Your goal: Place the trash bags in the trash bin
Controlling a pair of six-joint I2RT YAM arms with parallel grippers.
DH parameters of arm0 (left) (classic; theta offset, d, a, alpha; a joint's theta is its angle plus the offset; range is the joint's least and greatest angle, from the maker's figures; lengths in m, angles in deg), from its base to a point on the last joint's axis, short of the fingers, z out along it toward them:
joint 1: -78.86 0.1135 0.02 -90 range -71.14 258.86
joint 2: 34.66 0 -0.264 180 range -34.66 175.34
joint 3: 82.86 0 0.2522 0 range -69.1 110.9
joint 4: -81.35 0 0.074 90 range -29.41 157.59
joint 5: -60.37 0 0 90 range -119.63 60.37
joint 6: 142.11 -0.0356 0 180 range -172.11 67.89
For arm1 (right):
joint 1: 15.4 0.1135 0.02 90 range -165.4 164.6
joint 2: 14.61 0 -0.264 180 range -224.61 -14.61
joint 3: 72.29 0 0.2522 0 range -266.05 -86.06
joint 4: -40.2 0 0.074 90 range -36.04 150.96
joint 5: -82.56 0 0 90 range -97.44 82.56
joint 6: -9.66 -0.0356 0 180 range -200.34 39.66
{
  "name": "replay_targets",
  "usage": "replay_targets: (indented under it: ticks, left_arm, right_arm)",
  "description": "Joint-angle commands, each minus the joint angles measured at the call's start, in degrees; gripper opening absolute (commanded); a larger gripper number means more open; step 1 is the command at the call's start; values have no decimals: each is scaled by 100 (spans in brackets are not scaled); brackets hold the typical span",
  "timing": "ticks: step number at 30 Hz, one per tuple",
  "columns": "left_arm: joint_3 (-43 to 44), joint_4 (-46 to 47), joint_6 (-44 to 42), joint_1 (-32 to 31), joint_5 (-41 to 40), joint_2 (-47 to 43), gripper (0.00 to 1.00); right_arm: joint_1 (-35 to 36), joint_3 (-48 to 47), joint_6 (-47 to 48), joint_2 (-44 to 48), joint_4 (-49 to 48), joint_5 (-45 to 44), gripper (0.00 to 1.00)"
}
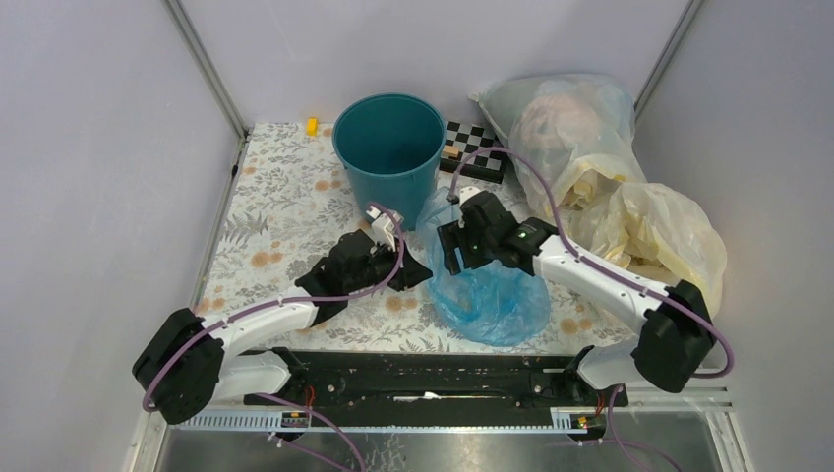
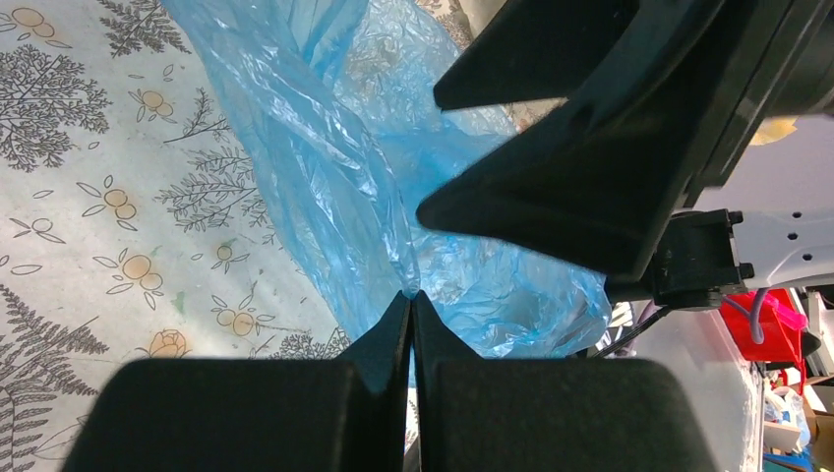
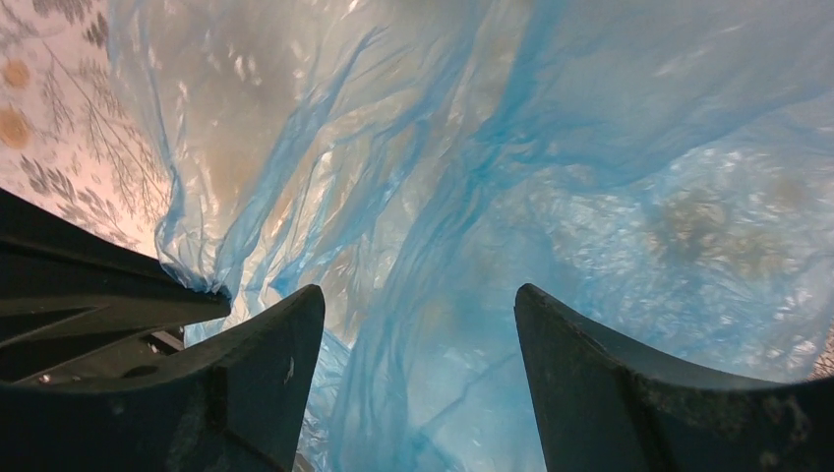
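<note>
Standing upright on the floral table, the trash bin; the trash bag lies crumpled just before it. Left gripper pinched tight on a bag fold, probably anchoring it. Right gripper spread apart, film between its fingers; only the wrist views show this.

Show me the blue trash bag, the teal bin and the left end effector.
blue trash bag [image 1: 492, 295], top view, middle of its crumpled body.
teal bin [image 1: 388, 182], top view, front outer wall.
left end effector [image 2: 410, 295], left wrist view, where its closed fingertips pinch the bag.
</note>
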Motion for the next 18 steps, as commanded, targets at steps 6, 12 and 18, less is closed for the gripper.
replay_targets:
  ticks: [6, 12, 18]
  left_arm:
    - [170, -601, -216, -28, -471, -355, 0]
    - [291, -881, -210, -28, -537, -480, 0]
    - [360, -1217, -136, -28, -596, -762, 0]
  right_arm:
    - [387, -25, 740, -313, 365, 503, 80]
    - [433, -236, 793, -437, 839, 67, 50]
    - [434, -277, 465, 413, 522, -826, 9]
